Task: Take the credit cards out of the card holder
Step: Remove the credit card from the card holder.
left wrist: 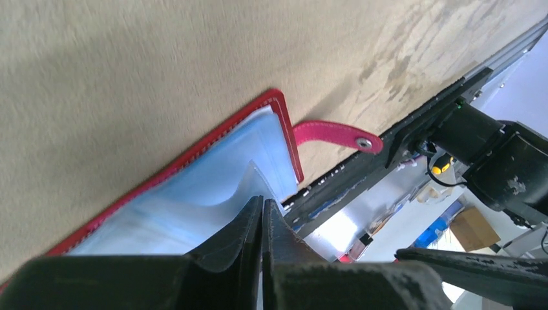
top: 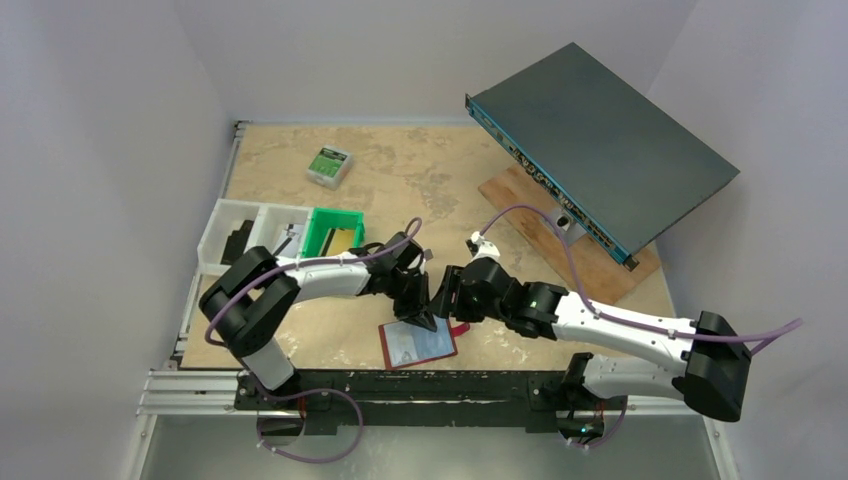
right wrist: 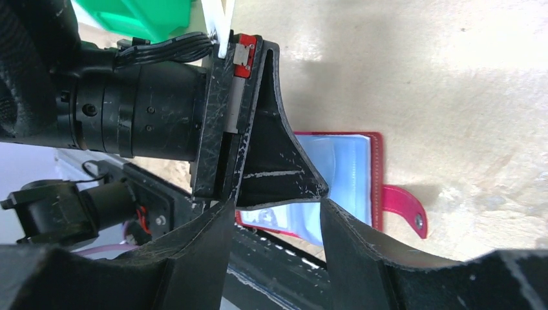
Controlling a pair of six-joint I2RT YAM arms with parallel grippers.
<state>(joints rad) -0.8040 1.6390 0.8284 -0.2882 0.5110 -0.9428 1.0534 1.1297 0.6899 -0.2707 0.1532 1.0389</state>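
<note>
At the near edge of the table, about 6 o'clock, the card holder lies open with its pockets up and its tab pointing to 3 o'clock. Your left gripper is closed tight, tips down on a pale pocket; I cannot tell whether it pinches the film. At its 3 o'clock the right gripper hangs half open and empty. No credit cards show clear of the pockets, so you look to be at the pocket-opening step. Next, you probably need to pin the holder and work the right fingers onto a card edge. The green bin sits off at 10 o'clock.
</note>
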